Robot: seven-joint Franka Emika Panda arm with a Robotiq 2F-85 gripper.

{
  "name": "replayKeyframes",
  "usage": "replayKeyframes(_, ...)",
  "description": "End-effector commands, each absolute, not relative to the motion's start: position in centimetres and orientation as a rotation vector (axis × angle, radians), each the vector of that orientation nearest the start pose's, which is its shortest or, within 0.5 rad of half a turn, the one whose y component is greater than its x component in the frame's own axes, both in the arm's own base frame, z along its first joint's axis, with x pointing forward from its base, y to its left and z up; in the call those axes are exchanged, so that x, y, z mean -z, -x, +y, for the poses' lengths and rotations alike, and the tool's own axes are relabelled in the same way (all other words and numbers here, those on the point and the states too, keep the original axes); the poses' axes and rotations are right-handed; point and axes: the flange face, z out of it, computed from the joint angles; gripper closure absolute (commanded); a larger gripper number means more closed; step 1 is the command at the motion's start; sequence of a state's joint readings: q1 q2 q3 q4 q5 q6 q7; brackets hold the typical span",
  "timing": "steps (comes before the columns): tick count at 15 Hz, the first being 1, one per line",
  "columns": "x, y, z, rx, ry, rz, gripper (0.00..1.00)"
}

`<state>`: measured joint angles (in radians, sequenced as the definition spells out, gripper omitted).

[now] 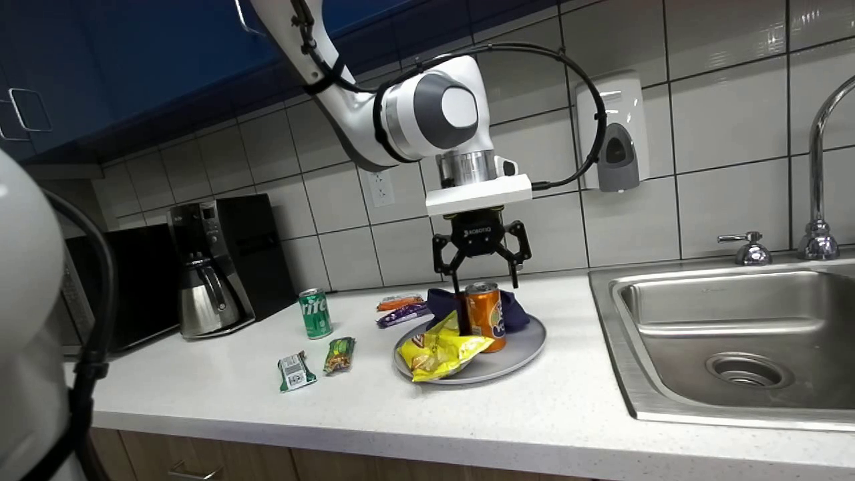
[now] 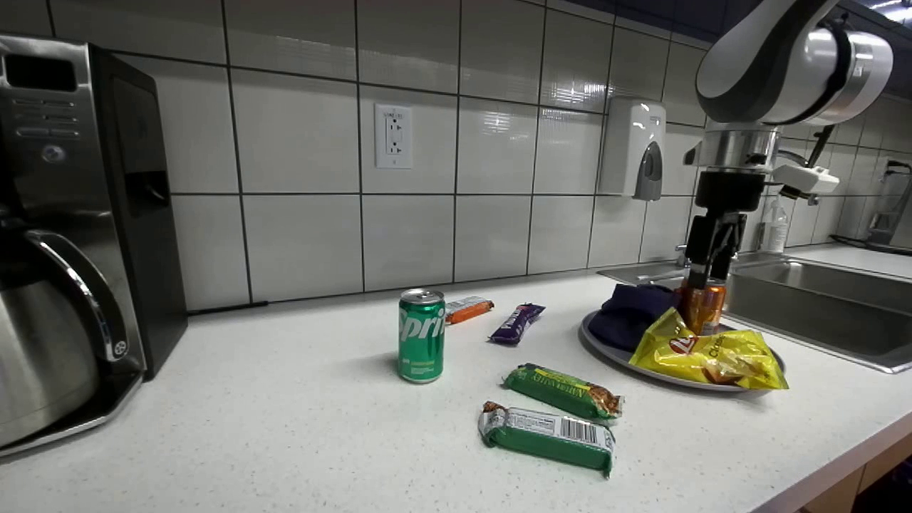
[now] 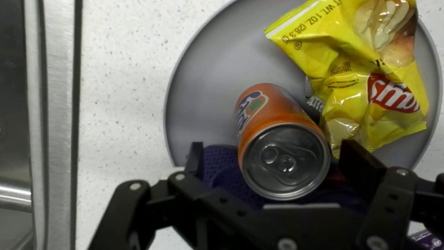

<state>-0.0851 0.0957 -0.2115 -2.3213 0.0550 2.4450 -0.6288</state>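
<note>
the claw [image 3: 272, 150] stands wide, gripping nothing; the orange can [image 3: 281, 140] rises between its jaws, long axis vertical, nearer the jaw by the bag [image 3: 357, 78].

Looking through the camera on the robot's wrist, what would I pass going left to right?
Silvery metal sink, strip of white speckled counter, black gripper fingertip, orange metal soda can, shiny yellow chip bag, then a purple wrapper cut off at the lower right.

White arm [image 1: 354, 120], looped cable [image 1: 514, 47], black pincer [image 3: 274, 156]
</note>
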Motion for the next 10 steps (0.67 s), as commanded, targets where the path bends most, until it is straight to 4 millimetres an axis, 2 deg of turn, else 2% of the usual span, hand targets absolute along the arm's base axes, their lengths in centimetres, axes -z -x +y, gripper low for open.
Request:
replayKeyframes(1,-30.2,-50.7,-14.7,0.083,3.101,-0.407,0.00)
replayKeyframes(10,-29.1,-50.8,-14.5,0.078,3.115,-0.388,0.00)
